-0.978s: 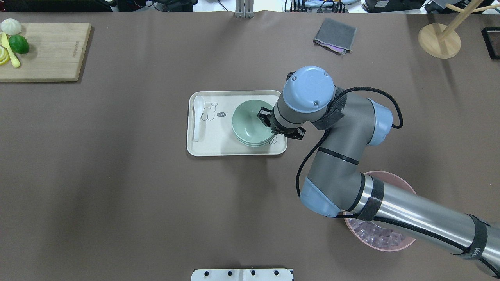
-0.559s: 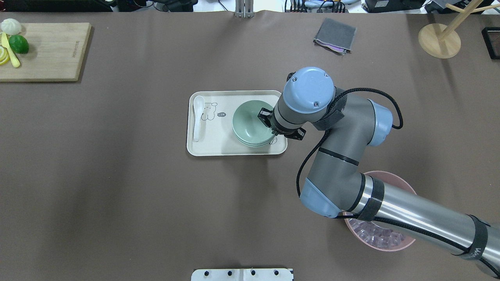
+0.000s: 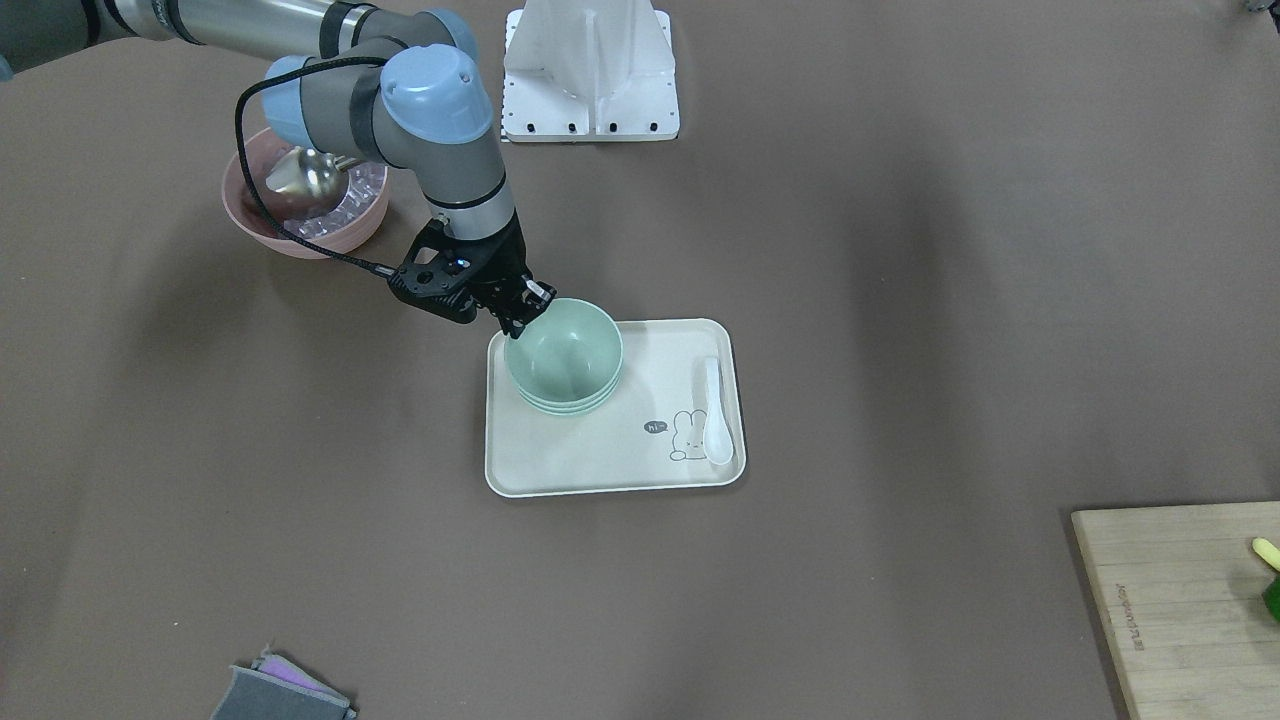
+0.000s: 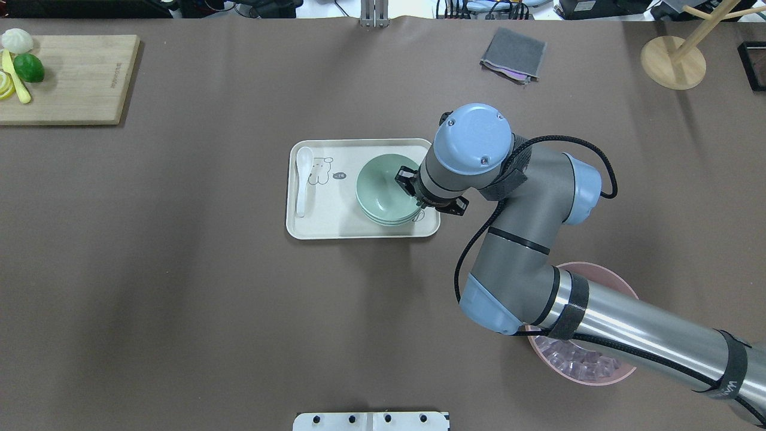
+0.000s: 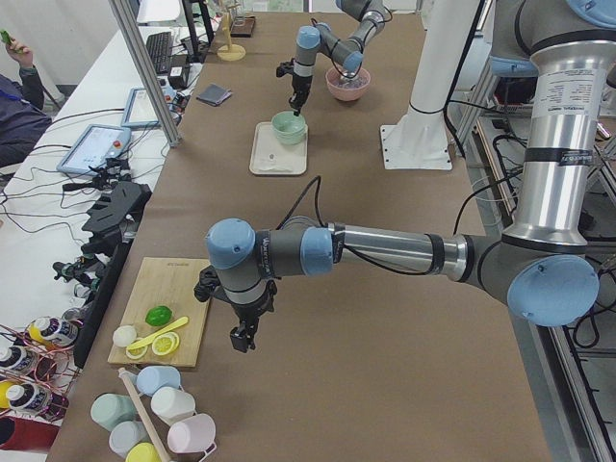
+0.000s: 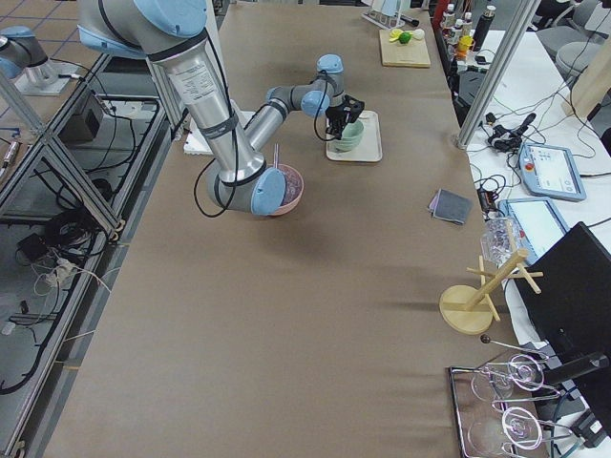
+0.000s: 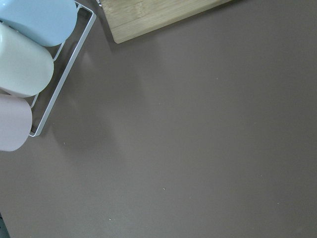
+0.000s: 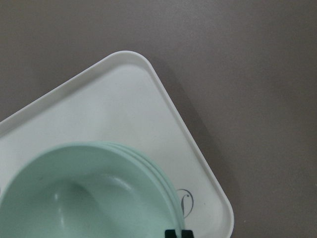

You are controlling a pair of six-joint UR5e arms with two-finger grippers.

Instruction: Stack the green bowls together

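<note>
Three pale mint-green bowls sit nested upright (rims slightly offset), seemingly flat on the tray.

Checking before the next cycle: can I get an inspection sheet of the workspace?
Surface: brown table cover, flat.
Job's things: three green bowls nested on the tray.
Clutter: white spoon on the tray; pink bowl of ice with scoop; cutting board; grey cloth; wooden stand.
Grippers: right gripper shut on the top bowl at its rim; left gripper above the table near the cutting board, state cannot be told.
Cables: black cable looped along the right arm.
Surroundings: person's sleeve by the side bench.
</note>
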